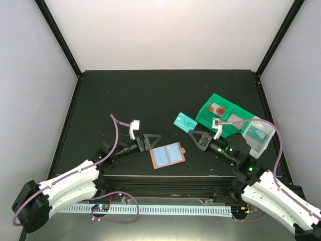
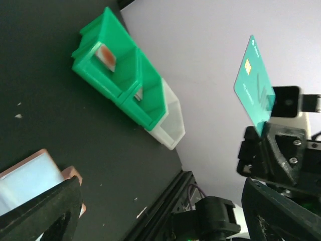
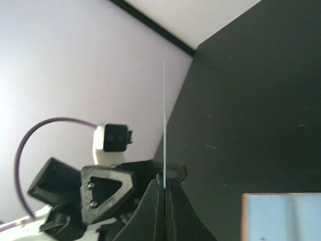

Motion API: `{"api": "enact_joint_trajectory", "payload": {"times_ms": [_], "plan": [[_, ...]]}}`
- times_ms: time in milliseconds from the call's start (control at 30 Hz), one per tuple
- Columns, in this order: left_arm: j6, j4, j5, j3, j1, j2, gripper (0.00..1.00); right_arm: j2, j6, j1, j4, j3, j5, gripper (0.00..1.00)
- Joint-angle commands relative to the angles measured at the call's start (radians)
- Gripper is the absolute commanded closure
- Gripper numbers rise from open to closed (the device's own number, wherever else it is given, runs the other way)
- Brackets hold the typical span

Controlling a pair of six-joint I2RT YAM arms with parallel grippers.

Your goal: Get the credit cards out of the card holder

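The right end effector [image 1: 194,131] is clamped on one edge of a teal credit card [image 1: 184,122], held clear of the tabletop [image 1: 125,90] — the left end effector [image 1: 155,140], jaws spread and empty, sits just beside the card holder [image 1: 168,155], which lies open, blue lining up.

just a corner of card holder [image 3: 281,216] in each wrist view

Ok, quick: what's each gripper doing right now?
Left gripper: open, empty.
Right gripper: closed on a teal card.
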Motion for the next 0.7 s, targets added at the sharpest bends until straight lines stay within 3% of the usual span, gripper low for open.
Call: {"api": "enact_joint_trajectory", "payload": {"times_ms": [0, 133, 433, 667], "plan": [[0.1, -0.188, -0.048, 0.023, -0.002, -0.043, 0.09, -0.055, -0.096, 0.003, -0.318, 0.097, 0.203, 0.99], [0.177, -0.323, -0.075, 0.064, 0.001, -0.052, 0.01, -0.061, -0.132, 0.002, -0.548, 0.203, 0.311, 0.99], [0.286, -0.427, -0.055, 0.113, 0.009, -0.02, 0.01, 0.03, -0.269, -0.052, -0.854, 0.403, 0.584, 0.99], [0.375, -0.537, 0.013, 0.162, 0.014, 0.038, 0.01, 0.114, -0.38, -0.215, -0.919, 0.483, 0.541, 0.99]]}}
